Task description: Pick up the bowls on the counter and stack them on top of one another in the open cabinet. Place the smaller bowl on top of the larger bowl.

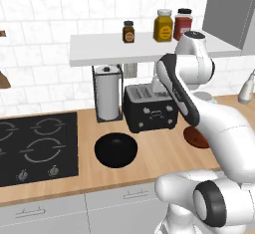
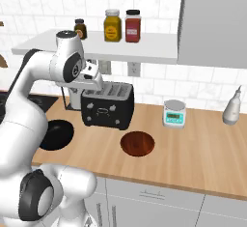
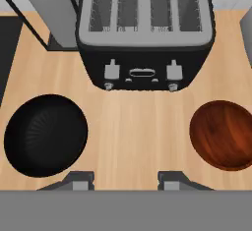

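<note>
The jaws (image 3: 126, 180) are hanging partly open, holding nothing, above the bench (image 3: 133, 131). The black bowl (image 3: 45, 135) is sitting left of them, the brown bowl (image 3: 222, 134) right, both waiting.

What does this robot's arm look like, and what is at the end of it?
The arm is built of smooth, rounded glossy white segments linked by dark grey to black joint rings, with round caps at the joints. No loose cables are visible. The hand ends in two small fingertips, grey on top and dark at the sides, blocky and squared off, seen in the hand view.
</note>
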